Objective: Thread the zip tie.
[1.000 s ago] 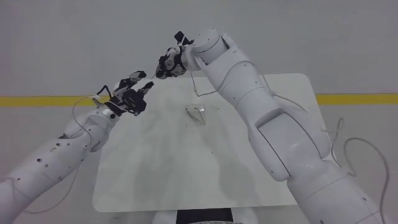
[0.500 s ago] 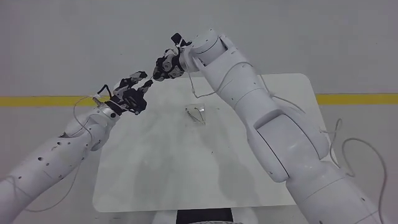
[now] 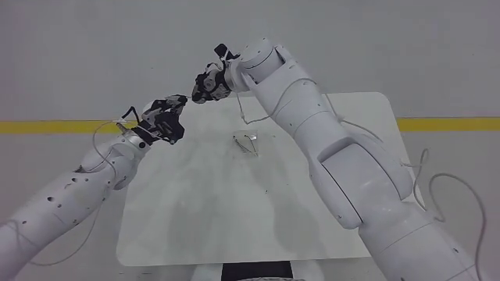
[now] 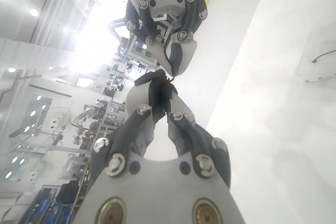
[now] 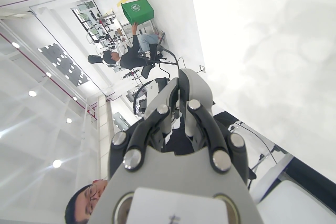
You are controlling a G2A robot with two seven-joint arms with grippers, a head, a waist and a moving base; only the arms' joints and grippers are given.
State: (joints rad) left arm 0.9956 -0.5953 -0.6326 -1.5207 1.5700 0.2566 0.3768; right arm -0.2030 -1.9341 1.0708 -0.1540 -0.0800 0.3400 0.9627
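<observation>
Pinching fully together, the left gripper [image 4: 160, 81] is showing no gap between its dark pads. The right gripper [image 4: 174, 72] is likewise sitting shut tip to tip, facing the left one almost nose to nose. Poking out of the right gripper's tips is a thin dark strand, the zip tie [image 4: 171, 78], which is reaching across to the left gripper's tips. Whether the left pads are actually gripping it is too small to tell.

Both grippers are hanging in the air around the far left corner of the white table [image 3: 234, 226]. The left arm is coming in from the near left, and the right arm is stretching over the table from the near right. Lying on the table top, well apart from the grippers and toward its far middle, is a small bundle of thin curved strips [image 3: 247, 142], seemingly in a clear wrapper. Running across the grey floor on either side of the table's far part is a yellow line [image 3: 445, 123].
</observation>
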